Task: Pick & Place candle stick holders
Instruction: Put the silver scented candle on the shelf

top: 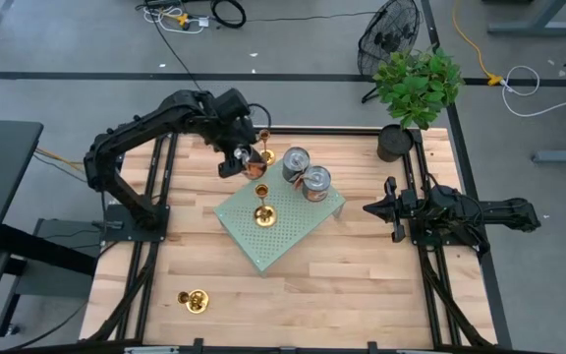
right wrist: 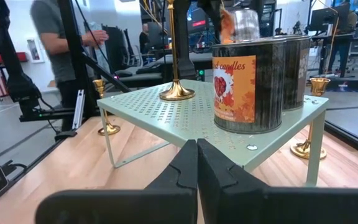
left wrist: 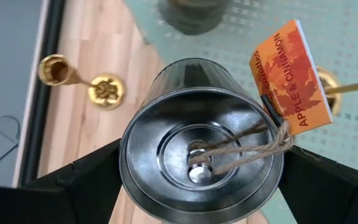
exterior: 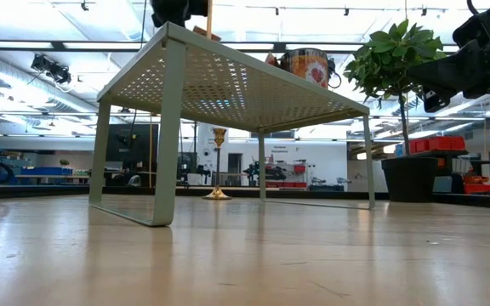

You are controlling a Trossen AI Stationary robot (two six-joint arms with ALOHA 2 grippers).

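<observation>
The left gripper [top: 249,162] is at the back left edge of the green rack [top: 293,241], and its fingers [left wrist: 73,180] are spread wide around a silver can [left wrist: 201,158] with an orange tag [left wrist: 291,74]. It holds this can, not a holder. The right gripper [top: 373,208] waits at the right side of the table [top: 362,295], with fingers pressed together and empty.

1 holder [top: 261,209] stands upright on the rack. 1 holder [top: 264,152] stands on the table just behind the rack, near the left gripper. 1 holder [top: 196,300] stands upright at the front left of the table, well apart from the rack. 2 cans [top: 306,175] stand on the back part of the rack. A plant [top: 416,93] stands at the back right corner.
</observation>
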